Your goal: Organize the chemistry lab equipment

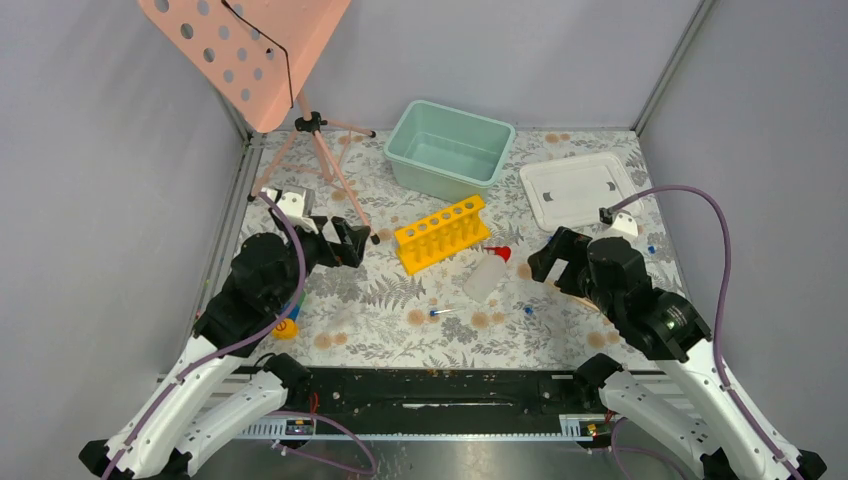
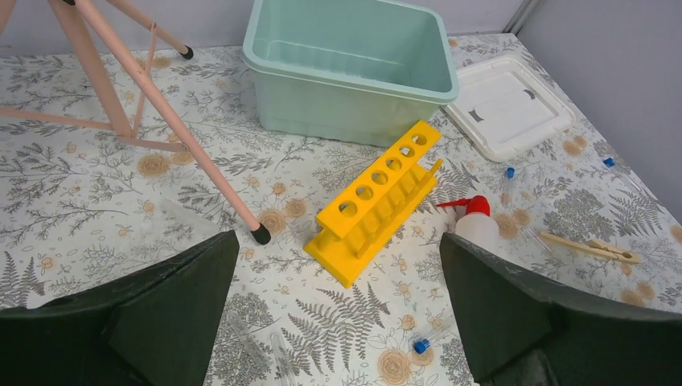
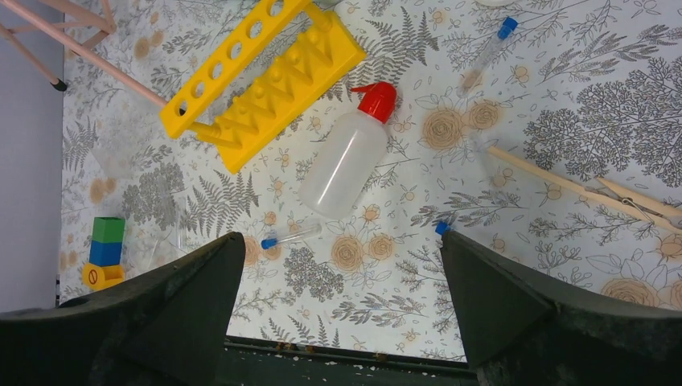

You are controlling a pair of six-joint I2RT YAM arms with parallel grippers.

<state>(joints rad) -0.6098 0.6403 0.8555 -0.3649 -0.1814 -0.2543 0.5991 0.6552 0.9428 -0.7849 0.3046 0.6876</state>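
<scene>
both grippers hang above the table with jaws spread wide and nothing between them: the left gripper at the left of the work area, the right gripper at the right. the task items lie between the two arms. the yellow rack stands at centre, just in front of the teal bin, its row of holes running diagonally. the white bottle lies on its side between the rack and the right gripper. in the right wrist view it is directly ahead of the open jaws, long axis diagonal, with the red cap pointing away from the gripper toward the near end of the rack; cap and rack are just beside each other, and contact cannot be confirmed. a blue-capped tube lies nearer still, just ahead of the jaw gap, with its long axis almost parallel to the line joining the two fingers. a second tube shows only its blue cap clearly, close to the other finger. judgement: the right arm is nearer to the bottle and both tubes, while the left arm faces the rack. a grasp on the bottle body calls for the jaws to close across its diagonal axis. the near tube would require wrist rotation first.
</scene>
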